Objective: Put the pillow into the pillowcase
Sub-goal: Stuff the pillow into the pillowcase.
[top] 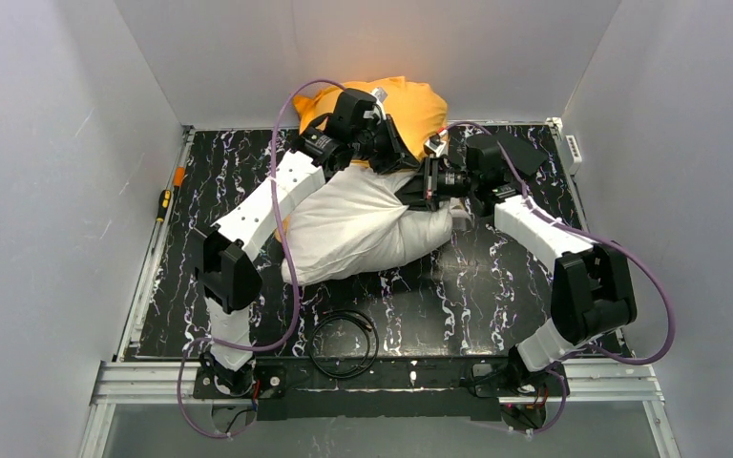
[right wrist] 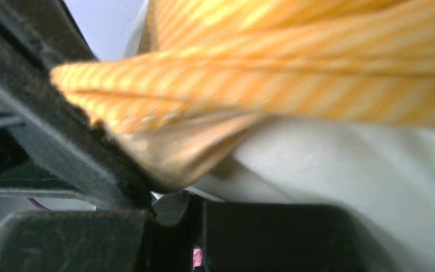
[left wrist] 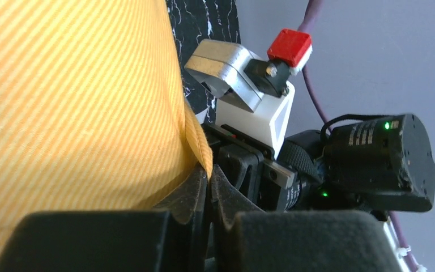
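Observation:
The orange pillowcase (top: pixel 406 103) is bunched at the back of the table against the rear wall. The off-white pillow (top: pixel 363 224) lies in front of it, its far end under the case's edge and its near end bare. My left gripper (top: pixel 393 153) is at the case's opening. In the left wrist view it (left wrist: pixel 208 177) is shut on the hem of the striped orange pillowcase (left wrist: pixel 73 96). My right gripper (top: pixel 422 186) comes in from the right. In the right wrist view it (right wrist: pixel 167 190) is shut on a fold of the pillow (right wrist: pixel 215 107), with the pillowcase just above.
A screwdriver (top: pixel 164 202) lies beside the table's left edge. A black cable coil (top: pixel 344 339) rests near the front, and a white power strip (top: pixel 573 148) sits at the back right. Grey walls close in on three sides. The right arm's wrist (left wrist: pixel 374 161) is close to my left gripper.

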You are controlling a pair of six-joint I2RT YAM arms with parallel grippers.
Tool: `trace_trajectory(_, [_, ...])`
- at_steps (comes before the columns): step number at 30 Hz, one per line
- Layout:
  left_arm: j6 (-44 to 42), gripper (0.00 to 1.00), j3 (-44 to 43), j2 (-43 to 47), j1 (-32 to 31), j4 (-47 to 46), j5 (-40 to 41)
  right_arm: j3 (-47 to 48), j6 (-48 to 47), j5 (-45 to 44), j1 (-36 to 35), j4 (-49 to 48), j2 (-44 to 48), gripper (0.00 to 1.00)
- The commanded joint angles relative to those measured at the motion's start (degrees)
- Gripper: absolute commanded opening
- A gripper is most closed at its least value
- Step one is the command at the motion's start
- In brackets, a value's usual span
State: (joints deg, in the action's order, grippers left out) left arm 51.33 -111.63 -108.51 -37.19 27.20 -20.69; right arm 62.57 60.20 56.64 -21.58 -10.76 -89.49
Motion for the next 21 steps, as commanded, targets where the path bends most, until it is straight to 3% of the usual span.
trace_trajectory(1, [1.39,0.00,-6.46,8.72,-11.35,-3.16,-18.55,5.54,-5.29,-4.47,2.53,2.52,-2.05,0.01])
trace_trajectory(13, [-1.52,0.00,-13.42,6.39,-19.31,-1.83,-18.52,6.31,-7.80,-10.69,7.19,9.00,-4.11,0.01])
trace_trajectory(16, [-4.82,0.00,-13.14,6.47,-19.70,4.58,-16.85,7.77,-10.31,-12.13,8.98,13.98,-3.94,0.01])
trace_trajectory(21, [-14.60,0.00,-13.11,8.49,-17.88,22.76,-2.58,11.97,-20.89,-14.35,12.37,30.32,-2.07,0.01])
